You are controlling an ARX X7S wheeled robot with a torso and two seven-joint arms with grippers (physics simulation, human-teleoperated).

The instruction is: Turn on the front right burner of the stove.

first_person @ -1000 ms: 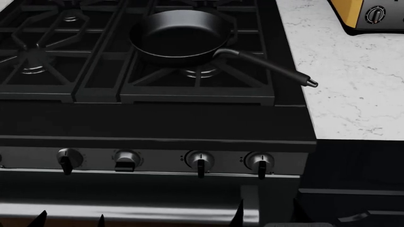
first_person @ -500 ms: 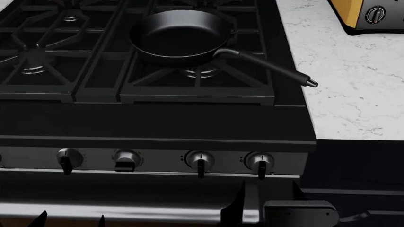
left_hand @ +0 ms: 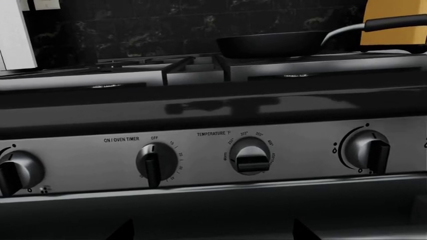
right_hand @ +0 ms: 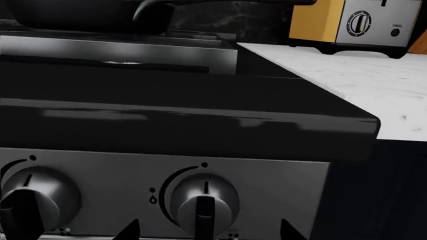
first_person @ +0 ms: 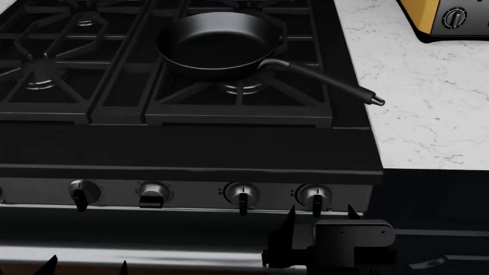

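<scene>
From the head cam I'm looking steeply down over the stove, while both wrist cams sit low and close facing its knob strip, and all three catch the frying pan.

Kitchen corner: white marble surface beside dark cabinetry, black stone backsplash behind.

In the head view a white, grey-veined marble surface fills the upper right of the frame, and a yellow toaster with a steel face and round dial sits at its top right corner, partly cut off by the edge. Below the surface, at lower right, the cabinet front is very dark with faint horizontal panel lines. In the left wrist view a black, mottled backsplash wall spans the upper frame, with a white object at the upper left edge. Lighting is soft and even, with pale reflections on glossy dark faces.
</scene>
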